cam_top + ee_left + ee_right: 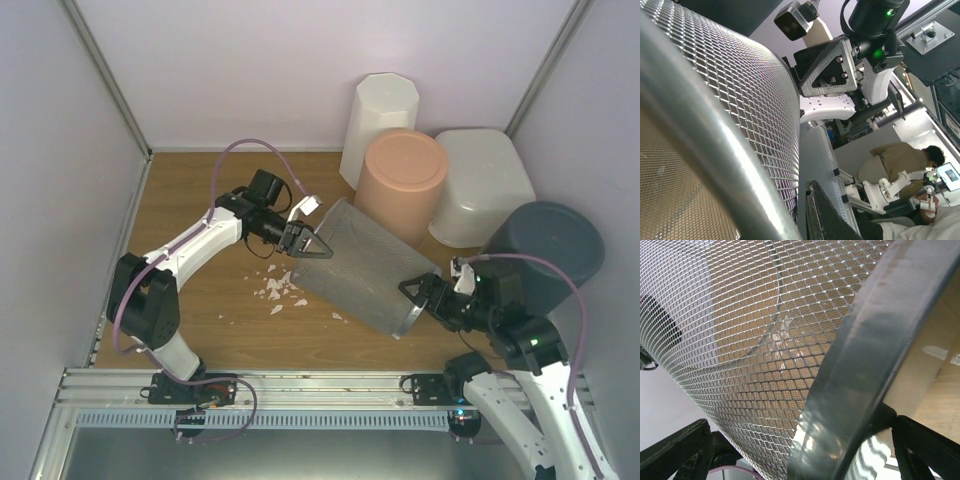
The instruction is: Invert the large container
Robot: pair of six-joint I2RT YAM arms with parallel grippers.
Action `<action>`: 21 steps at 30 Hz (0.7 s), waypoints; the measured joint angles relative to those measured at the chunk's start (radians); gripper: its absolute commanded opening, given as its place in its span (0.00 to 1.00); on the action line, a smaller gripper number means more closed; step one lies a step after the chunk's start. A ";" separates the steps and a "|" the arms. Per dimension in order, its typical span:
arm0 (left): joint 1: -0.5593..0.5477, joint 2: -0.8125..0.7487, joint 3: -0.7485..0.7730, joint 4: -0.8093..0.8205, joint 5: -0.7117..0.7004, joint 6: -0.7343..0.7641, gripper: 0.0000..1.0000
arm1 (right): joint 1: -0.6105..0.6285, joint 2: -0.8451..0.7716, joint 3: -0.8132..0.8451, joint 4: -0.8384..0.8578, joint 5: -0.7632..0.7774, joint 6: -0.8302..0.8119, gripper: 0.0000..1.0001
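large container [485, 190]: middle of surface, between the grippers; looks light, stiff, slippery; best grabbed by its edge | left tool [305, 241]: pinching grey wire-mesh bin [365, 270] | right tool [415, 292]: spread wide, grasping nothing

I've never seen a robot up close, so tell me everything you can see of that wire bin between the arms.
The wire bin is a grey metal cylinder of fine diamond mesh with a smooth solid band at each end. It lies on its side, slanting across the wooden table, one end back left, the other near right. The left gripper is shut on the far rim; the right gripper stands open, its fingers straddling the near rim. White paper scraps lie beside it.
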 measured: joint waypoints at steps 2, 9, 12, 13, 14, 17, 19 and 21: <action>-0.006 0.008 0.000 0.017 0.005 -0.014 0.00 | 0.000 0.000 0.018 -0.027 0.007 0.000 0.95; -0.029 0.056 0.000 0.041 0.037 -0.026 0.05 | 0.000 0.000 0.077 -0.121 0.035 0.000 0.95; -0.044 0.078 0.000 0.048 0.050 -0.027 0.07 | 0.000 0.000 0.106 -0.162 0.050 0.000 0.95; -0.050 0.089 0.000 0.048 0.057 -0.027 0.08 | 0.000 0.000 0.114 -0.172 0.059 0.000 0.95; -0.052 0.095 0.000 0.048 0.060 -0.027 0.06 | 0.000 0.000 0.119 -0.182 0.066 0.000 0.95; -0.064 0.131 0.000 0.043 0.083 -0.034 0.05 | 0.000 0.001 0.138 -0.201 0.089 -0.001 0.94; -0.066 0.161 0.000 0.045 0.090 -0.035 0.07 | 0.000 0.005 0.158 -0.216 0.101 -0.002 0.94; -0.066 0.190 0.000 0.043 0.110 -0.035 0.10 | -0.001 0.016 0.190 -0.222 0.109 -0.004 0.94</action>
